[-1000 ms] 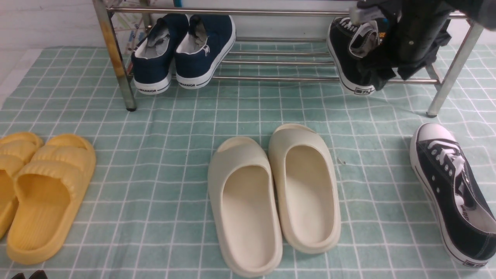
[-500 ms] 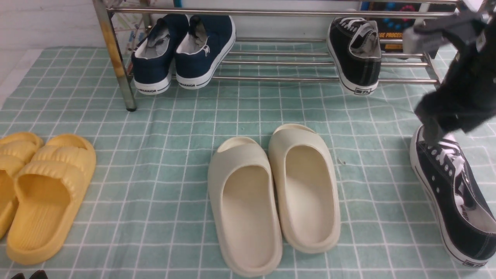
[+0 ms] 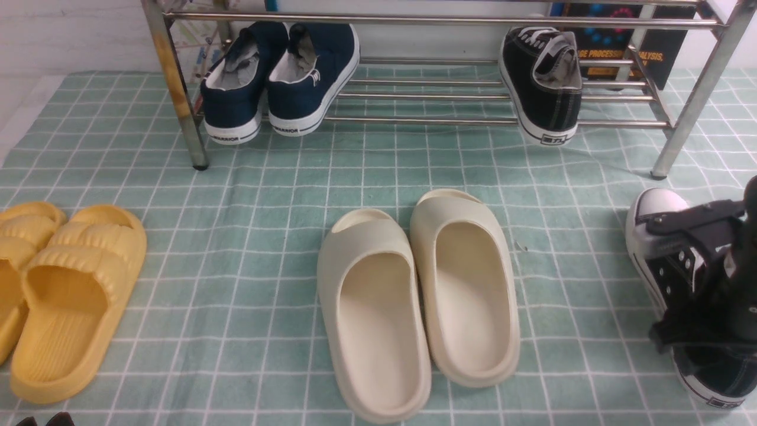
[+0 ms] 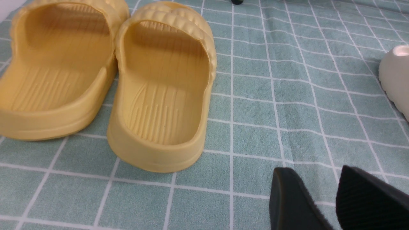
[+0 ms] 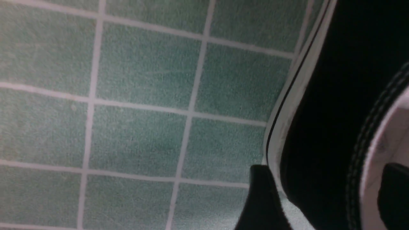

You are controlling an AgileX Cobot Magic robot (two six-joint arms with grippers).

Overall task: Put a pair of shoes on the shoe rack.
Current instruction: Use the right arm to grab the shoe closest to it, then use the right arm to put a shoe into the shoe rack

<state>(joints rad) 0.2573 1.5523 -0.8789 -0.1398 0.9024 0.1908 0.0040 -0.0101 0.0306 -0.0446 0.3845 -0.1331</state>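
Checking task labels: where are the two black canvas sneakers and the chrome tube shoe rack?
Black canvas sneaker on the rack (image 3: 545,103): front view, heel.
Black canvas sneaker off the rack (image 3: 650,206): front view, white toe cap.
Chrome tube shoe rack (image 3: 414,19): front view, top front bar.

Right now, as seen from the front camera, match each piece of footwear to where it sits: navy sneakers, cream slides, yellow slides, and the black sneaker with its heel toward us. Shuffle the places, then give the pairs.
Things: 1 navy sneakers; 2 cream slides; 3 yellow slides; 4 heel-facing black sneaker.
Places: A cloth, centre; B rack, right part; C cloth, far left; D rack, left end.
Pairs: 1-D; 2-A; 3-C; 4-B.
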